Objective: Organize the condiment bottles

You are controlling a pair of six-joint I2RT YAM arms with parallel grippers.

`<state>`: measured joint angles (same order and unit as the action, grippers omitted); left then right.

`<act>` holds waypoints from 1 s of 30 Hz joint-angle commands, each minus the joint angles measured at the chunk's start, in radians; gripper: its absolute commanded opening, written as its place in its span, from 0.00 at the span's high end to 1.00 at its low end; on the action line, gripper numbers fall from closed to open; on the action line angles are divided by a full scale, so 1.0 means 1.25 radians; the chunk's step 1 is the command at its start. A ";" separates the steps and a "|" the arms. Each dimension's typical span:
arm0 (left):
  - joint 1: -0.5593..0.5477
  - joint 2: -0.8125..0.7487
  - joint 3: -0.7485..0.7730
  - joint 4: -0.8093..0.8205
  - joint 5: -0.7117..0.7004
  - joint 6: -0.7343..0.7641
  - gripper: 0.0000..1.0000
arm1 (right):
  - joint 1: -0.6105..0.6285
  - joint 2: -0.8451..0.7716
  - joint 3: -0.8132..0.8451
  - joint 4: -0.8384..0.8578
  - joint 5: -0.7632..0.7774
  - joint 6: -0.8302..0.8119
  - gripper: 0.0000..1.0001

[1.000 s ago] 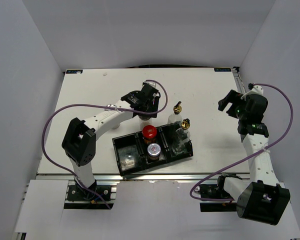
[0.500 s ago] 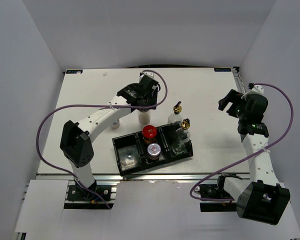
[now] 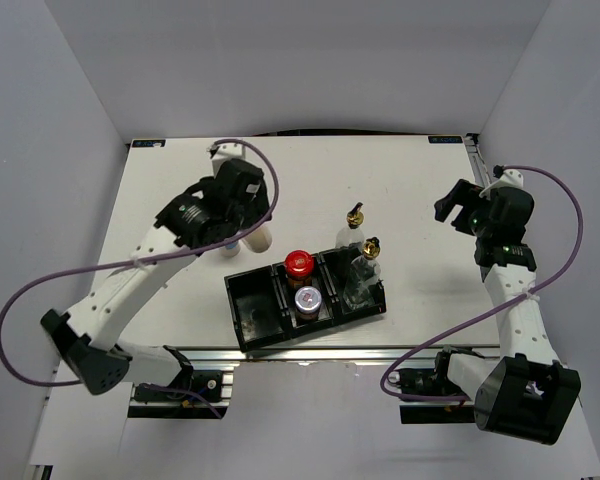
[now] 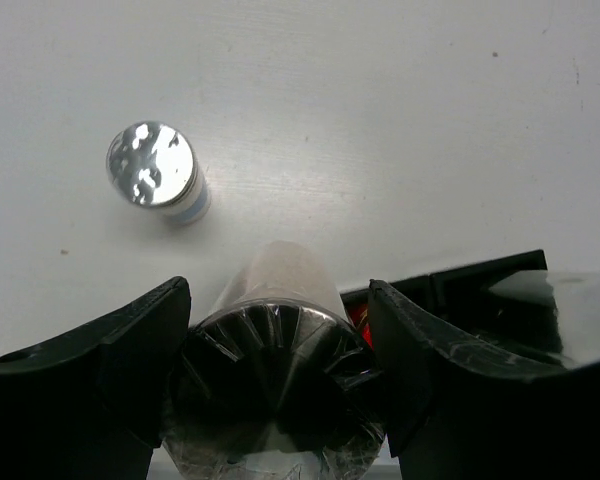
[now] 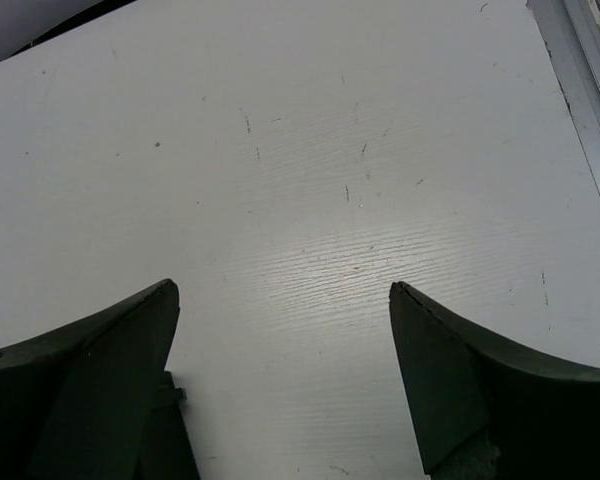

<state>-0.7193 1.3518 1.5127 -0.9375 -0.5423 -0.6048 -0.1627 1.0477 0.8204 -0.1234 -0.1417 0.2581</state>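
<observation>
Left gripper pinches a shaker at its silver lid, with fingers tight on both sides. The shaker's body angles away toward the table. In the top view it sits just beyond the far-left corner of the tray. Its base is clear of the table.

Second shaker stands upright on the table, left of the held one and apart from it.

Tray, middle compartment: red-lidded jar at the far end, third shaker nearer. Right compartment: one bottle. The other bottle stands on the table just behind the tray.

Right gripper is spread wide over bare table, well right of the tray.
</observation>
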 commanded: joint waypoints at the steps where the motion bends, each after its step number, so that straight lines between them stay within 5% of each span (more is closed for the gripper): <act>1: 0.000 -0.054 -0.041 -0.039 0.012 -0.036 0.94 | -0.004 0.000 0.008 0.028 -0.014 -0.006 0.10; 22: 0.000 -0.105 -0.246 -0.017 0.219 -0.045 1.00 | -0.004 -0.014 0.004 0.031 -0.031 -0.003 0.10; 30: 0.001 -0.138 -0.243 -0.065 0.174 -0.057 1.00 | -0.004 -0.017 0.003 0.030 -0.031 -0.003 0.11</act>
<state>-0.7200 1.2335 1.1988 -1.0271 -0.3019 -0.6594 -0.1631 1.0462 0.8204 -0.1226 -0.1680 0.2581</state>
